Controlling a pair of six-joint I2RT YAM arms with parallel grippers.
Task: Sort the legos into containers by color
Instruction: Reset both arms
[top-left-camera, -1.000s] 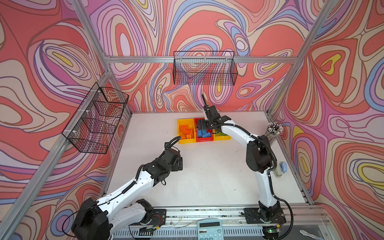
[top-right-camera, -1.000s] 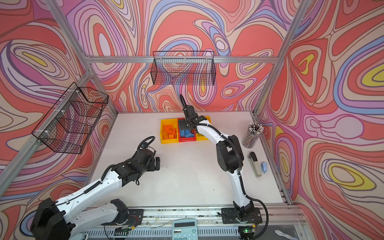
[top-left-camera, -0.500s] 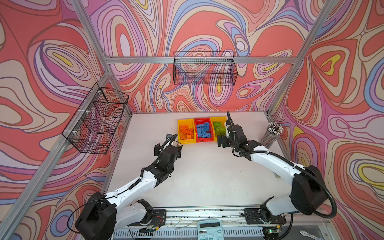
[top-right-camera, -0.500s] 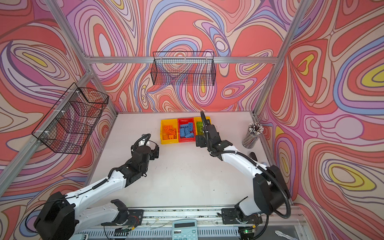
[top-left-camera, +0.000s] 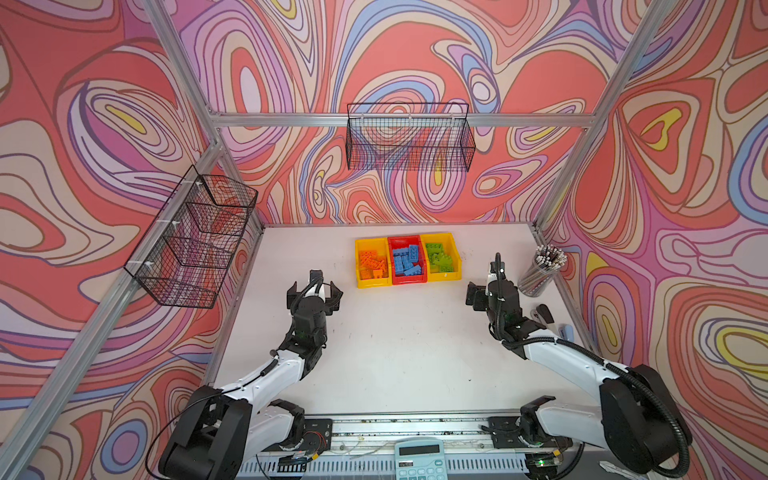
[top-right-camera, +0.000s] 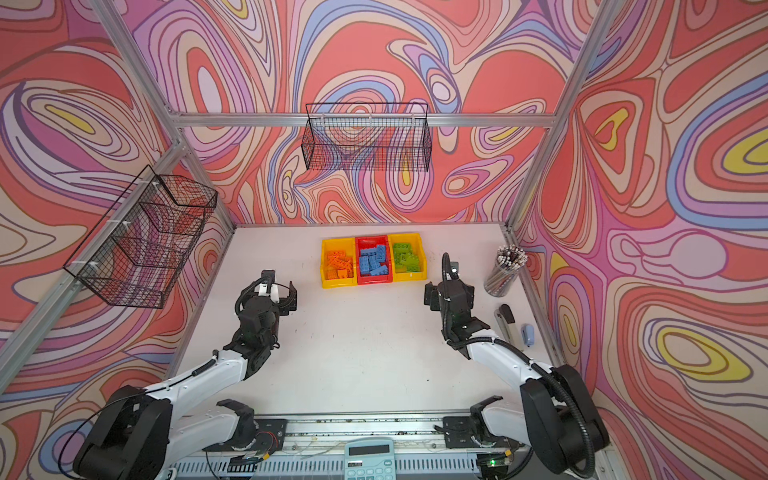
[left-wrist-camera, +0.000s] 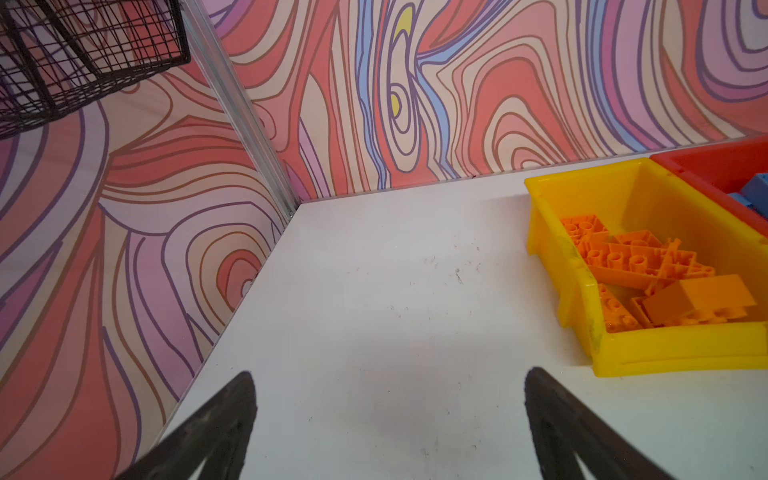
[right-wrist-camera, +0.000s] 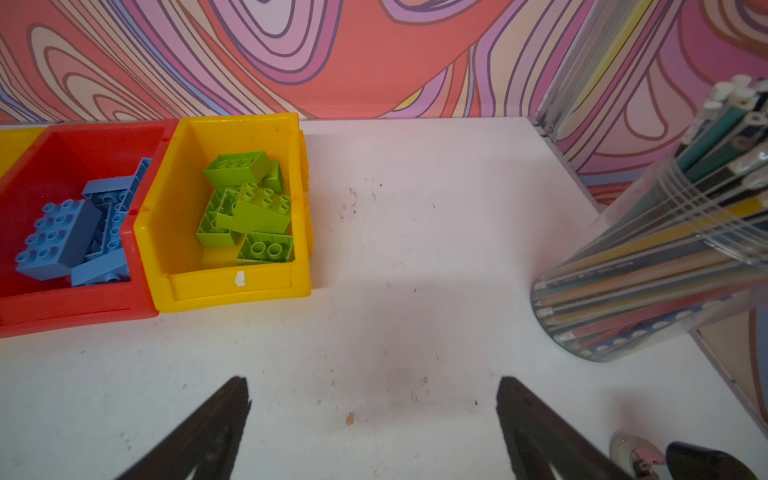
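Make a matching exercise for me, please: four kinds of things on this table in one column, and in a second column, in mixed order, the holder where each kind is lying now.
Column 1
1. orange legos
2. blue legos
3. green legos
4. pencils

Column 2
A. clear cup
B. red bin, in the middle of the row
C. yellow bin farther from the cup
D. yellow bin nearer the cup

Pairs: 1-C, 2-B, 3-D, 4-A
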